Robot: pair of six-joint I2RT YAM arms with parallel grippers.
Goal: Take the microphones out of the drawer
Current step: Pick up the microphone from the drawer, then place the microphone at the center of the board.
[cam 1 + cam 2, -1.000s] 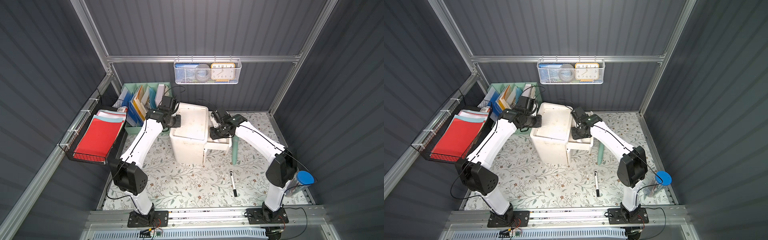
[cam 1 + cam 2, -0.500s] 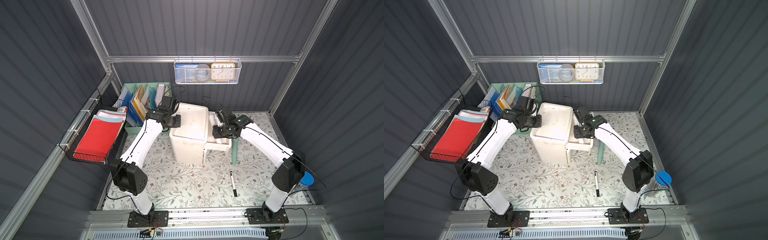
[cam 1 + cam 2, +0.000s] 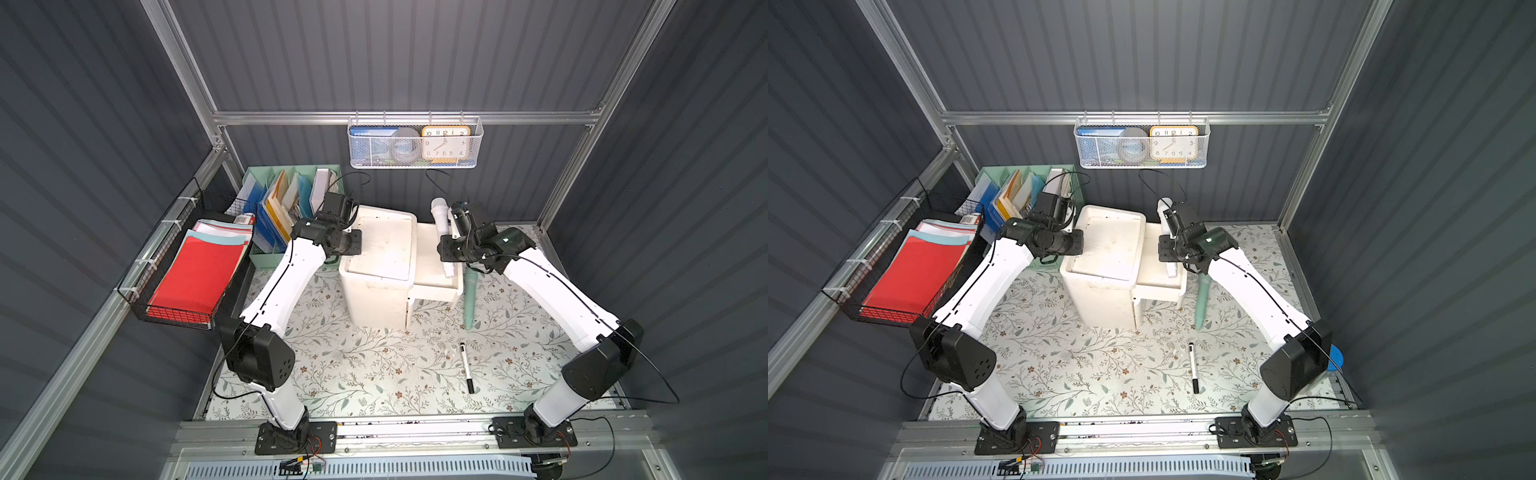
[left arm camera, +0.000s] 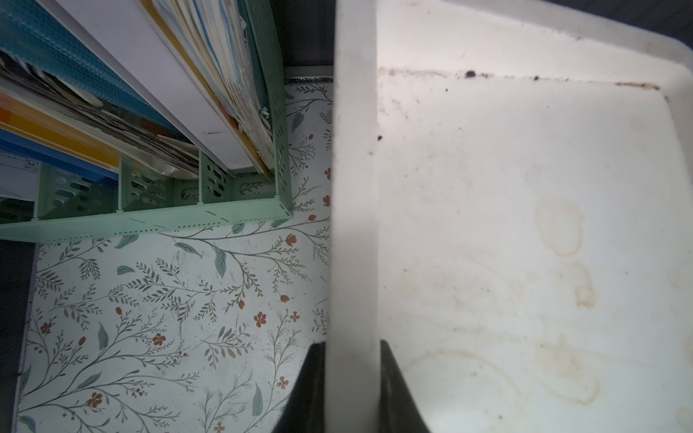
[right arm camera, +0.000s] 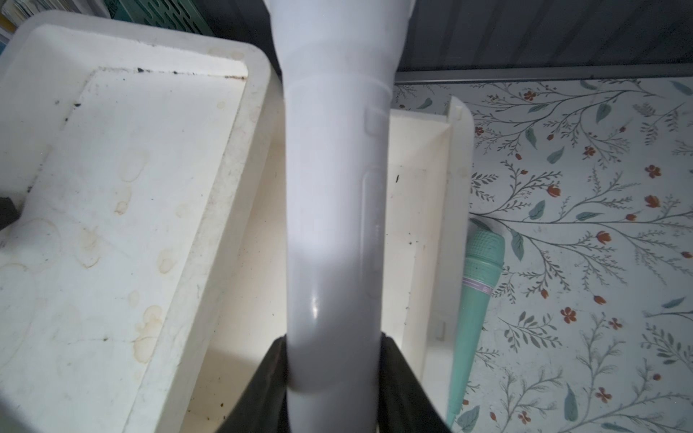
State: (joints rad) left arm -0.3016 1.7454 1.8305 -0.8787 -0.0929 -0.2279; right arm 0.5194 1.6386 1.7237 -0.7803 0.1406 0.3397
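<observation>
A white microphone (image 3: 441, 224) (image 3: 1165, 216) (image 5: 333, 187) hangs tilted above the open drawer (image 3: 436, 291) (image 5: 455, 168), head toward the back wall. My right gripper (image 3: 449, 252) (image 5: 333, 352) is shut on its handle, one finger on each side. The drawer is pulled out to the right of the white cabinet (image 3: 382, 249) (image 4: 525, 225). My left gripper (image 3: 353, 243) (image 4: 352, 348) is shut on the left rim of the cabinet's top. A green microphone (image 3: 469, 291) (image 5: 476, 292) lies on the table against the drawer's right side.
A black marker (image 3: 466, 368) lies on the floral table in front of the drawer. A green file organizer (image 3: 291, 195) stands left of the cabinet, a wire tray of red paper (image 3: 195, 274) further left. A wire basket (image 3: 415, 143) hangs on the back wall.
My right arm has lifted the white microphone higher above the drawer and a little to the right. The left arm has not moved.
</observation>
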